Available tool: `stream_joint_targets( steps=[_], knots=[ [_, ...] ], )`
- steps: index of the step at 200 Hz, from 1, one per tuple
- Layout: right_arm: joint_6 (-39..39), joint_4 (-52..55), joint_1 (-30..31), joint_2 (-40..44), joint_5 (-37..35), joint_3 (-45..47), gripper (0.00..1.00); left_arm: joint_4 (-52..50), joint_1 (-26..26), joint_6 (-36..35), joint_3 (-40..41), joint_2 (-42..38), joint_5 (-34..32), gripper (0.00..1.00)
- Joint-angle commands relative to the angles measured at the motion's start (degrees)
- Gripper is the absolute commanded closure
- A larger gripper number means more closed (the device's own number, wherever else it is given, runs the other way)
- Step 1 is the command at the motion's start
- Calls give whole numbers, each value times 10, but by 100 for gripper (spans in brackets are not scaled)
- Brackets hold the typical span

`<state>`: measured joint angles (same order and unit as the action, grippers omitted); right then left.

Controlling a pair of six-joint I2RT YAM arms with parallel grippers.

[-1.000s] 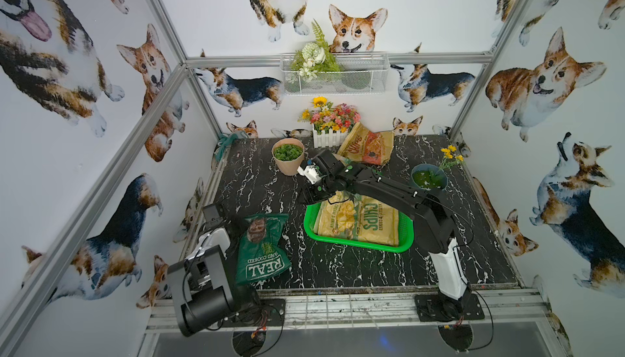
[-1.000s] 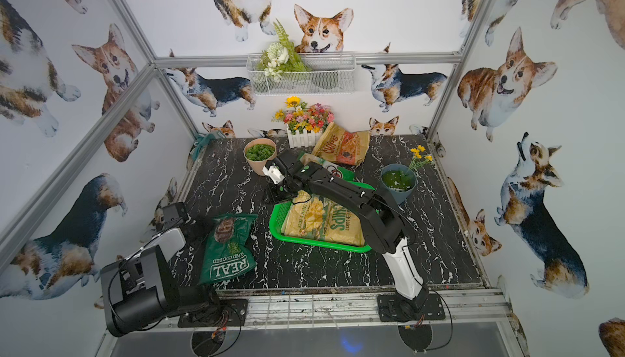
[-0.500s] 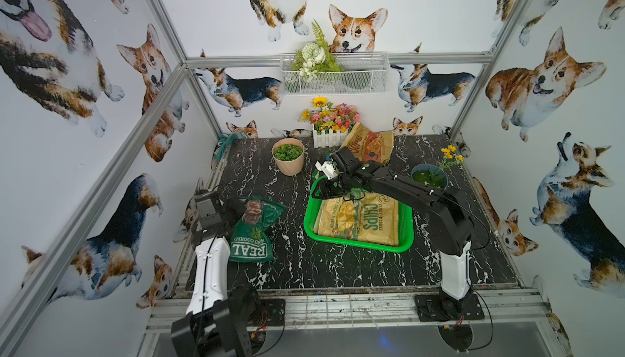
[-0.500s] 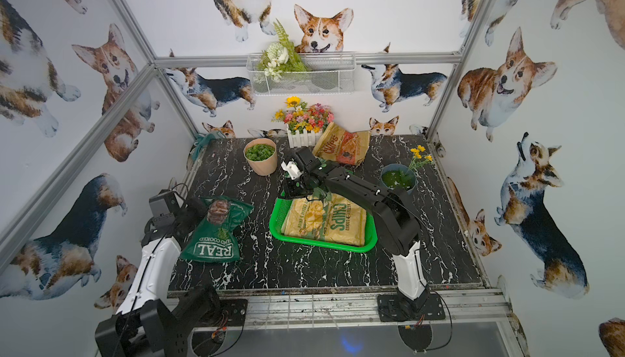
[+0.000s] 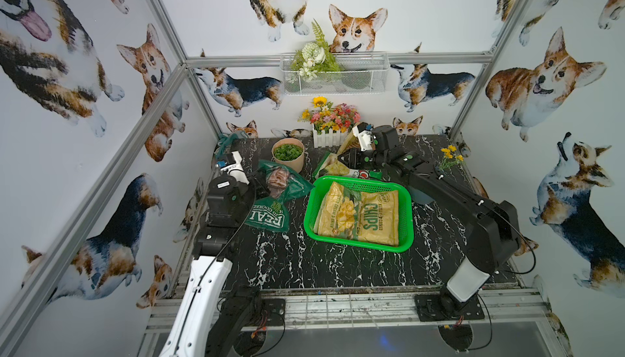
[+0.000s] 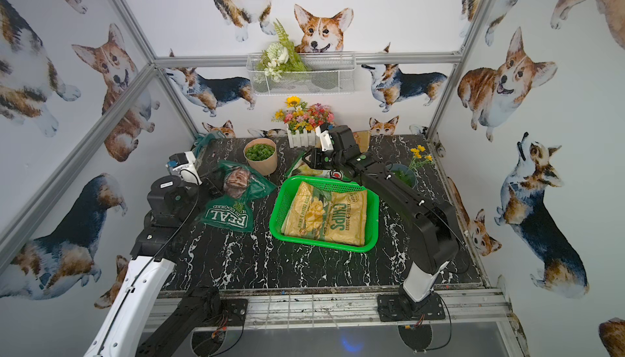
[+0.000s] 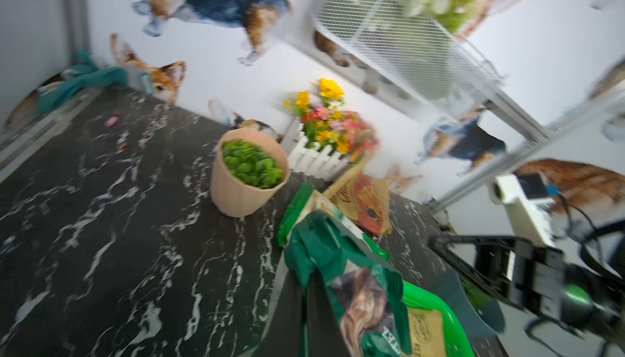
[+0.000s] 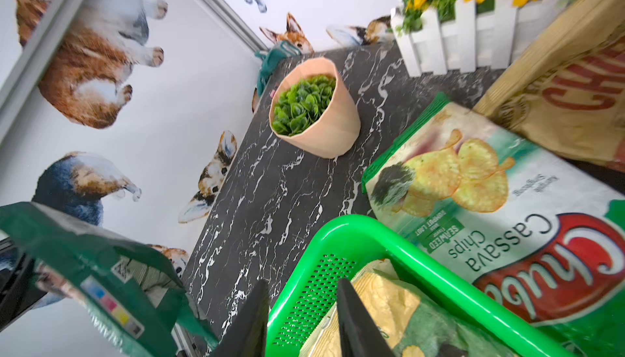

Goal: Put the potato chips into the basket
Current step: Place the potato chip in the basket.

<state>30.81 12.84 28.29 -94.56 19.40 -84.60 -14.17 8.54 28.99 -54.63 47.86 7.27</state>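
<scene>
My left gripper (image 5: 261,182) (image 7: 311,308) is shut on one end of the dark green "REAL" potato chips bag (image 5: 275,203) (image 7: 351,270). That end is raised off the table while the bag's other end hangs in the air, left of the basket. The bright green basket (image 5: 407,216) (image 8: 372,233) holds a tan "CHIPS" bag (image 5: 362,215). My right gripper (image 5: 342,161) (image 8: 301,308) hovers open over the basket's far left corner, holding nothing. A green-white "Chuba" bag (image 5: 333,169) (image 8: 490,209) lies behind the basket. Another tan bag (image 6: 363,138) (image 8: 575,101) leans at the back, mostly hidden by my right arm.
A peach pot of green leaves (image 5: 288,154) stands behind the "REAL" bag. A white picket box of flowers (image 5: 329,128) sits at the back wall. A teal pot (image 6: 402,174) and yellow flowers (image 5: 449,157) are at the right. A white wire basket (image 5: 334,77) hangs above.
My left arm reached out from the front, shut on the "REAL" bag and raised it. My right gripper drew back and right from the basket's left side, its jaws narrowing slightly.
</scene>
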Motion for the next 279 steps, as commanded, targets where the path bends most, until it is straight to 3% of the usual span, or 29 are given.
stream_joint_targets(
  steps=[1,41,73,129,177,209,217,239,250,264,279],
  knots=[
    [1,-58,-16,36,-38,29,63,-73,94,-131,-76,69,-46,100],
    [3,-75,-47,95,-70,78,62,-147,221,-183,-173,203,-9,100],
    [-3,-73,-63,129,-86,108,62,-157,267,-199,-225,289,31,100],
    [-15,-65,-70,146,-86,116,62,-223,284,-252,-308,448,6,100],
    [-17,-62,-73,141,-82,117,62,-229,302,-340,-342,486,-33,100],
    [-18,-63,-74,128,-76,111,62,-244,306,-370,-369,527,-14,100],
    [-19,-57,-73,124,-74,107,62,-254,312,-373,-381,545,-6,94],
    [-27,-25,-73,127,-75,104,62,-272,330,-368,-404,578,-19,57],
    [-30,-5,-73,137,-78,116,61,-249,330,-350,-392,568,-32,45],
    [-25,12,-73,158,-73,145,62,-187,327,-331,-349,526,-38,38],
    [-7,15,-73,186,-55,191,66,-115,310,-294,-299,476,-24,35]
  ],
)
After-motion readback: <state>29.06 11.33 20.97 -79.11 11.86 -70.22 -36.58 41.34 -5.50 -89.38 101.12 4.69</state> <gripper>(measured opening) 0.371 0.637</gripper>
